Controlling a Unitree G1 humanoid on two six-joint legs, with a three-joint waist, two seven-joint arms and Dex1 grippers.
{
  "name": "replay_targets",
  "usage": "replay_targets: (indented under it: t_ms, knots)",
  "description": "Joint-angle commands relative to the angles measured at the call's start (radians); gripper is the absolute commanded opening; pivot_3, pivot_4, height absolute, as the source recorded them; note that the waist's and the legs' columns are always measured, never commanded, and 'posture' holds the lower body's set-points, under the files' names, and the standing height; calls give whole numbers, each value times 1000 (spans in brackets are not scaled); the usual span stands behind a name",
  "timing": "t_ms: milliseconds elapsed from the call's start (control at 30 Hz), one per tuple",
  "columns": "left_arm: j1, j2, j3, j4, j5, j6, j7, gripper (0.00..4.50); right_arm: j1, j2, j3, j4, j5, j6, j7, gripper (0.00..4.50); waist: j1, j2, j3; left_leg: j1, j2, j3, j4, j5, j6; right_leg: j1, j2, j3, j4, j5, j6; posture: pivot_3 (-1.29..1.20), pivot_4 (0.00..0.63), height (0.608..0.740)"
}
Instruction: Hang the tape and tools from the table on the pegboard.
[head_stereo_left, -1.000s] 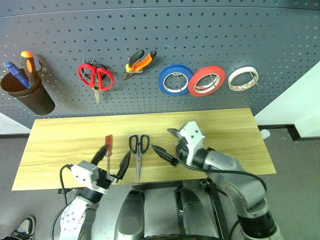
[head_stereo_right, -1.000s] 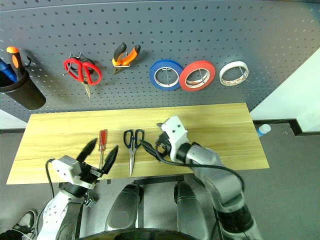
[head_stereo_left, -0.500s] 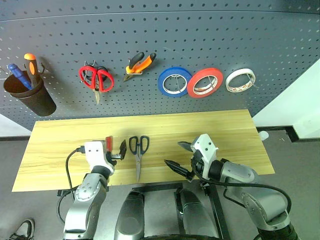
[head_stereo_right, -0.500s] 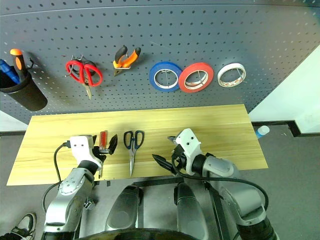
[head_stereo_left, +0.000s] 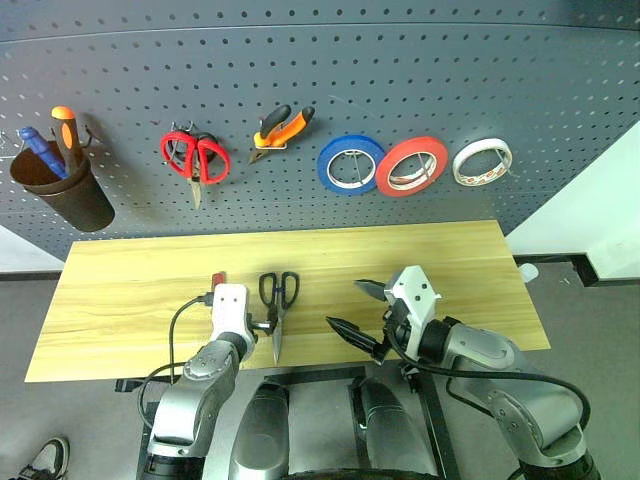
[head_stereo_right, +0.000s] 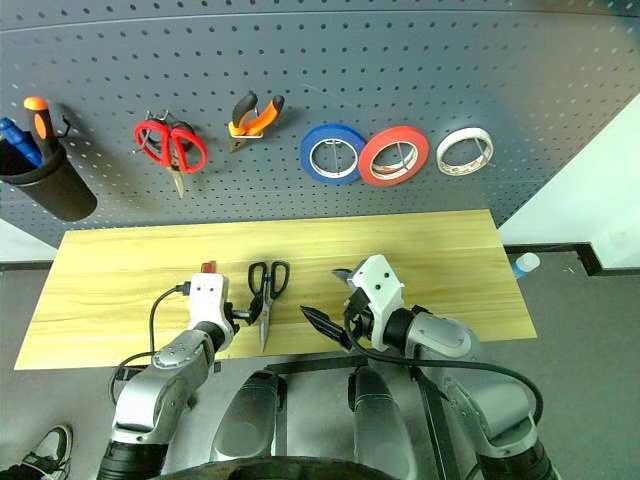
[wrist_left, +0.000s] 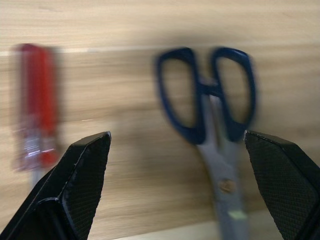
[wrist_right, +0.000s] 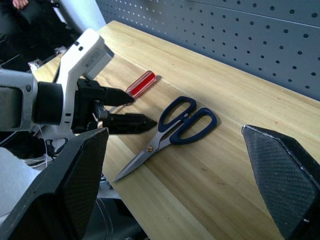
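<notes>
The dark-handled scissors (head_stereo_left: 277, 303) and the small red-handled screwdriver (wrist_right: 140, 83) lie side by side on the light wood table (head_stereo_left: 130, 270), near its front edge. My left gripper (wrist_left: 176, 137) is open and tipped down low over the table. One of its fingers is beside the screwdriver and the other beside the scissors' handles, and it holds nothing. My right gripper (head_stereo_left: 344, 305) hovers open and empty just right of the scissors. The cream-white tape (head_stereo_left: 482, 161) and the orange-and-black pliers (head_stereo_left: 282, 127) hang on the grey pegboard (head_stereo_left: 420, 70).
Red-handled scissors (head_stereo_left: 195, 157), a blue roll (head_stereo_left: 350, 163) and a red roll (head_stereo_left: 412, 165) hang on the board. A brown cup (head_stereo_left: 62, 195) at the far left holds an orange-topped screwdriver. The table's front edge runs just under both grippers.
My left gripper has swung forward and tipped down, from pointing up at the table's front edge to low over the screwdriver and scissors. The right gripper has moved a little to the right and stayed open.
</notes>
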Motion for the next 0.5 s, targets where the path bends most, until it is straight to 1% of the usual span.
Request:
replay_targets:
  t_ms: [33,133,300,500]
  knots:
    - [-28,9,-31,-38,15,65,-12,4472,1,-7,8,-39,3,-13,-10,4452,0,0,0,0,0,0,0,0,0,0,0,0,0,0,0,269,176,677]
    - [-43,-8,-33,-23,50,108,29,4472,4,-8,9,-44,3,-12,-20,4452,0,0,0,0,0,0,0,0,0,0,0,0,0,0,0,264,177,677]
    - [-66,-19,-47,-12,50,152,7,4472,8,-9,12,-53,7,-10,-34,4452,0,0,0,0,0,0,0,0,0,0,0,0,0,0,0,260,179,677]
    - [-91,-53,-30,18,54,201,20,4472,6,-7,17,-61,11,-6,-49,4452,0,0,0,0,0,0,0,0,0,1,0,0,0,0,0,257,183,677]
